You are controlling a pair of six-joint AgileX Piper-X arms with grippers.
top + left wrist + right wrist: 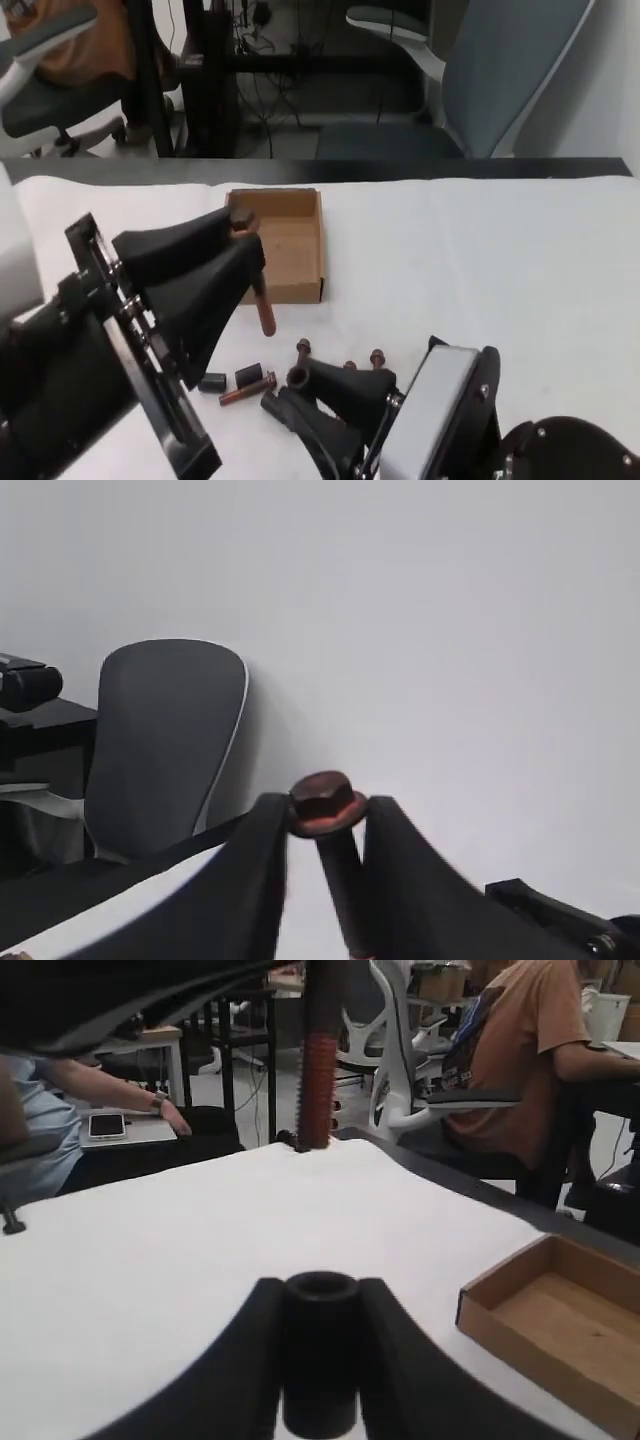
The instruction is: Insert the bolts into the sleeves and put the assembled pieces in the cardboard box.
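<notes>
1. High view. My left gripper [246, 230] is clamped on the head of a bolt [265, 312]. The bolt's shaft hangs down in front of the near wall of the cardboard box [295, 290]. My right gripper [288, 388] sits nearer the camera, closed around a sleeve [297, 377]. The bolt's tip is up and a little left of the sleeve, not touching it. On the counter [480, 270], spare bolts [303, 347] and spare sleeves [248, 375] lie close around the right gripper. Bare cloth opens to the right.
2. Left wrist view. The left gripper [325, 815] pinches the bolt [325, 802] just under its hexagonal head, and the shaft passes between the two fingers.
3. Right wrist view. The right gripper [320, 1310] holds the sleeve [320, 1350] with its bore facing up. The bolt's threaded end [318, 1080] hangs beyond it and clear of the bore. Both long axes look nearly vertical, so I judge insertion depends on lining them up sideways and then closing the gap. The cardboard box [500, 1315] stands just to one side, with an open path to it.
</notes>
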